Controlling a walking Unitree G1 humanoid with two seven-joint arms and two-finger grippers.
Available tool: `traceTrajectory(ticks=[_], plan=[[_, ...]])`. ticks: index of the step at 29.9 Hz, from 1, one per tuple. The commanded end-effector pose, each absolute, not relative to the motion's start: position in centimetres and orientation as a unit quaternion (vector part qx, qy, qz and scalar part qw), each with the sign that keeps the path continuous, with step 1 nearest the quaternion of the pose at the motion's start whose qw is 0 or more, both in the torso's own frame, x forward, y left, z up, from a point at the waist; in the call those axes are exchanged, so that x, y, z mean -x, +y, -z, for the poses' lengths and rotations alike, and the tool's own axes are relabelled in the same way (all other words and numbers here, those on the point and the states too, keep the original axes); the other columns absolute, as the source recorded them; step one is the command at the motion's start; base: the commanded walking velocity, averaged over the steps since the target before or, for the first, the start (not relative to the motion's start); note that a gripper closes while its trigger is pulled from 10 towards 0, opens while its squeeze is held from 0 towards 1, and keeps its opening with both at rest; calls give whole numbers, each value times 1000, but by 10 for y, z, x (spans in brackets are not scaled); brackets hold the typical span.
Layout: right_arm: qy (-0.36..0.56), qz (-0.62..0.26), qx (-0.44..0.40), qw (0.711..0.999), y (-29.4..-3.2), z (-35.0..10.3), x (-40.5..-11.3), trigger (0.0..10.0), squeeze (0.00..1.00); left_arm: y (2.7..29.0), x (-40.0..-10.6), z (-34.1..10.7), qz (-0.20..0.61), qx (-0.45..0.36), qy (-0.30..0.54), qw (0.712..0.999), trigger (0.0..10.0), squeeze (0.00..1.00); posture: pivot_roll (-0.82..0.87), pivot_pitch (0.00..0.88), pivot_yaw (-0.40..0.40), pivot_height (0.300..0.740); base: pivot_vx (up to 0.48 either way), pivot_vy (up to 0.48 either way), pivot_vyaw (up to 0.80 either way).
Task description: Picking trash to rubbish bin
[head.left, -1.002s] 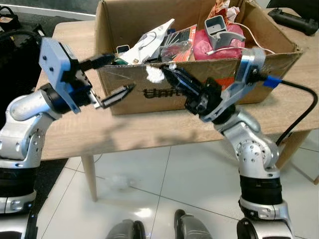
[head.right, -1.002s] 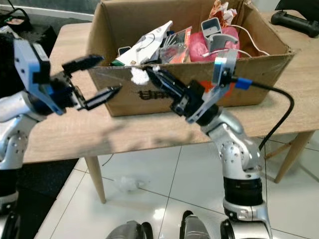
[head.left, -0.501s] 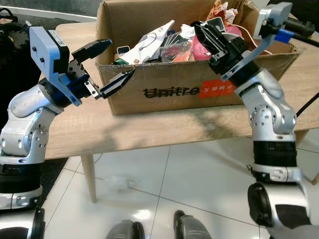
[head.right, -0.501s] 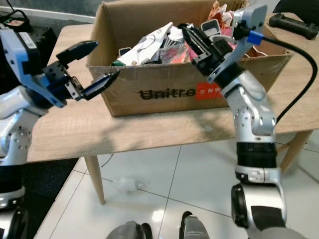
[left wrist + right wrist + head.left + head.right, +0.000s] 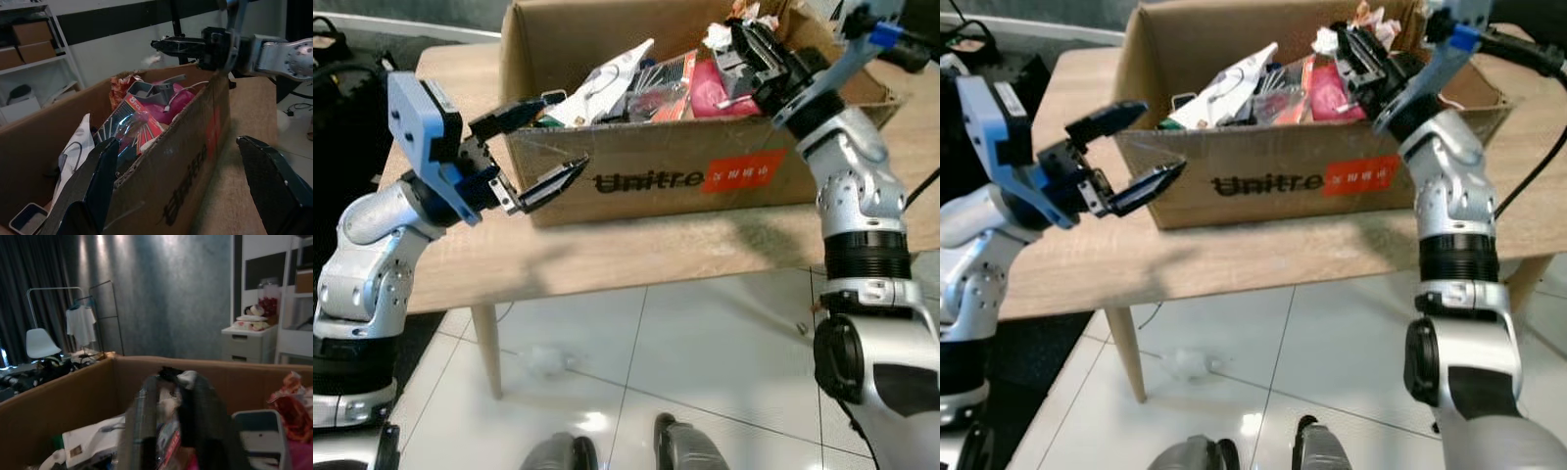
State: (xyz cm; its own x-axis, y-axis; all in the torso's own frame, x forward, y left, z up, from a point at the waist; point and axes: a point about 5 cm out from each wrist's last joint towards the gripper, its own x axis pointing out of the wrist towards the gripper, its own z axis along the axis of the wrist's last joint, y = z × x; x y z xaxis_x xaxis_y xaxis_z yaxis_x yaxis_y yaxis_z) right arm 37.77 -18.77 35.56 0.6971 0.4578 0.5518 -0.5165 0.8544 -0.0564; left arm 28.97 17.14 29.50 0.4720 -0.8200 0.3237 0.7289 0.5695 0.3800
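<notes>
Right gripper (image 5: 741, 34) raised over box (image 5: 636, 181)

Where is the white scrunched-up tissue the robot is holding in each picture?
Left eye view: tissue at right gripper tips, above cardboard box.
Right eye view: top centre.
Left wrist view: small, pale, upper middle.
Right wrist view: between the fingers.
Shared landmark: the box.

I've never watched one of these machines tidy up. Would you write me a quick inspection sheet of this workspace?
Surface: wooden table on a white tiled floor.
Job's things: cardboard box full of trash; white wad at right pincer tips, above the box.
Clutter: white scrap on the floor under the table.
Grippers: left pincer open beside the box corner; right shut on the wad.
Cables: black cable from right wrist.
Surroundings: shelves, clothes rack, white chair.
</notes>
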Motion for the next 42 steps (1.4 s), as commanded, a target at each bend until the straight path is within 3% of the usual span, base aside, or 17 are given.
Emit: traceTrajectory(ticks=[1, 11, 15, 19, 24, 26, 30, 31, 32, 34, 38, 39, 42], plan=[[-290, -258, -48, 920, -191, -358, -379, 10000, 1000, 167, -286, -292, 468, -93, -237, 846, 10000, 0, -13, 200, 36, 740, 0, 0, 0], [-303, -269, -45, 913, -188, -367, -387, 10000, 1000, 163, -286, -293, 477, -96, -230, 843, 10000, 0, -20, 202, 49, 740, 0, 0, 0], [-257, -228, 23, 939, -190, -357, -395, 10000, 1000, 160, -286, -293, 481, -97, -229, 841, 10000, 0, -22, 201, 51, 740, 0, 0, 0], [-227, -189, 31, 955, -198, -351, -401, 10000, 1000, 159, -287, -294, 482, -97, -230, 840, 10000, 0, -26, 197, 52, 740, 0, 0, 0], [-215, -200, 62, 954, -196, -352, -401, 10000, 1000, 158, -286, -294, 483, -96, -231, 839, 10000, 0, -26, 195, 52, 740, 0, 0, 0], [-288, -173, -22, 942, -202, -385, -395, 10000, 1000, 158, -286, -294, 484, -96, -231, 839, 10000, 0, -27, 196, 50, 740, 0, 0, 0], [-293, -182, -19, 938, -199, -393, -394, 10000, 980, 158, -286, -294, 483, -96, -231, 839, 10000, 0, -30, 191, 48, 740, 0, 0, 0], [-276, -190, 4, 942, -196, -389, -396, 10000, 796, 157, -287, -294, 483, -95, -232, 839, 10000, 0, -30, 191, 48, 740, 0, 0, 0], [-229, -184, 75, 953, -192, -371, -402, 10000, 165, 157, -287, -294, 483, -95, -233, 839, 10000, 0, -35, 185, 45, 740, 0, 0, 0], [-205, -190, 75, 957, -190, -359, -405, 10000, 51, 157, -287, -294, 483, -95, -235, 838, 10000, 0, -35, 185, 45, 740, 0, 0, 0], [-240, -206, 19, 948, -188, -371, -401, 10000, 35, 156, -287, -295, 483, -95, -236, 838, 10000, 0, -35, 185, 45, 740, 0, 0, 0], [-194, -206, 75, 956, -185, -360, -406, 10000, 0, 155, -288, -294, 484, -95, -235, 838, 10000, 0, -38, 181, 47, 740, 0, 0, 0], [-189, -188, 88, 960, -188, -357, -407, 10000, 0, 153, -288, -294, 486, -94, -237, 836, 10000, 0, -36, 183, 43, 740, 0, 0, 0]])
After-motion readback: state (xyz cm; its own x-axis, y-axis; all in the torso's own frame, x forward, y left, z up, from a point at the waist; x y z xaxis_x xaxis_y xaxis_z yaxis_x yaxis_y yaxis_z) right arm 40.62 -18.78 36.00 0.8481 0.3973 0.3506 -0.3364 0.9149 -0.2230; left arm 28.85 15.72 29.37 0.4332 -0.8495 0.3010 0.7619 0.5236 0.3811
